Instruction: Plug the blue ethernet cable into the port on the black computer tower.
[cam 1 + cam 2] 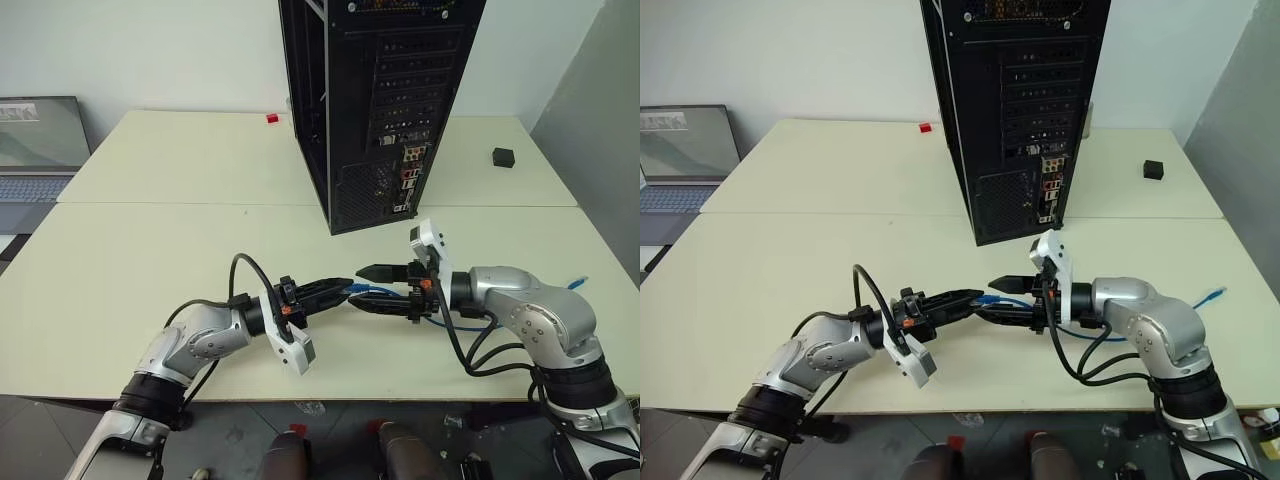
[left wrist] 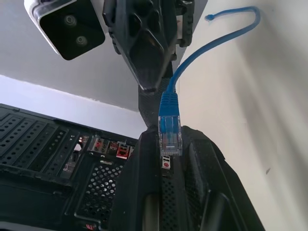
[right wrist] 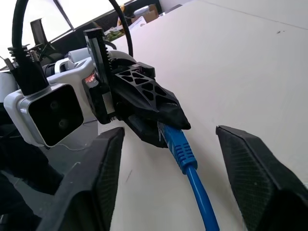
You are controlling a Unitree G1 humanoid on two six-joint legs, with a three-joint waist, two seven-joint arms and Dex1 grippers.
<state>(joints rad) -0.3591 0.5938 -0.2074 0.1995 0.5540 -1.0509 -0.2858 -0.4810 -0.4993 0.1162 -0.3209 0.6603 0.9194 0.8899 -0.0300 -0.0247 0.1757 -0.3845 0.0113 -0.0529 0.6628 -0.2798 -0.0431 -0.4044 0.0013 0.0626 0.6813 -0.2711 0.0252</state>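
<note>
Pale cream tabletops (image 1: 150,250) are filling the room's centre, w/ the tall black computer tower (image 1: 375,100) standing at the back, rear panel facing the robot. Left gripper (image 1: 335,289) is clamping the clear plug end of the thin bright-blue ethernet cable (image 3: 185,159), pointing across twd the right gripper (image 1: 385,290). Right gripper's fingers are standing apart either side of the cord, not touching it. Small port can't be made out among the tower's coloured connectors.
</note>
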